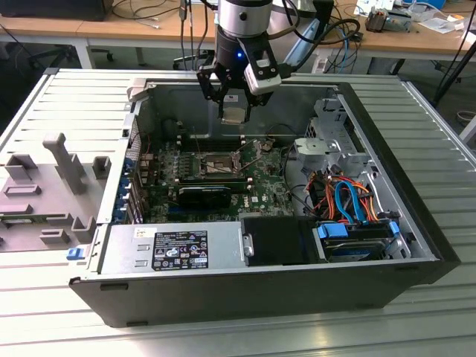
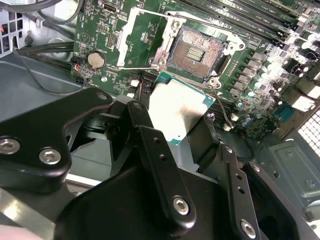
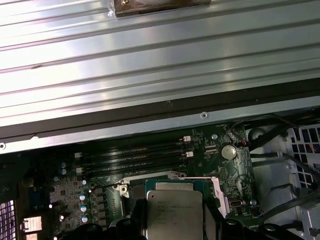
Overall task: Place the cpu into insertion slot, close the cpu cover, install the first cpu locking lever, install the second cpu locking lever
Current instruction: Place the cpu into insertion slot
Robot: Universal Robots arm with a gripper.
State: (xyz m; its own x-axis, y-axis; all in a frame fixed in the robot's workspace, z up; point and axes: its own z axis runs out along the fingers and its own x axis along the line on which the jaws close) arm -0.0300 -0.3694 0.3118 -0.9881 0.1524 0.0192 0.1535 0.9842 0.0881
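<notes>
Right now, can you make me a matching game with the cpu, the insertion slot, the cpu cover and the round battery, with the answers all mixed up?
Things:
1. cpu
2. insertion slot
3. cpu cover
4. round battery

States:
A. swung open beside the slot
B. held in the gripper, up in the air
C. sitting flat on the green board
D. empty, with its contacts showing

Pairs: 1-B, 2-D, 3-A, 4-C
</notes>
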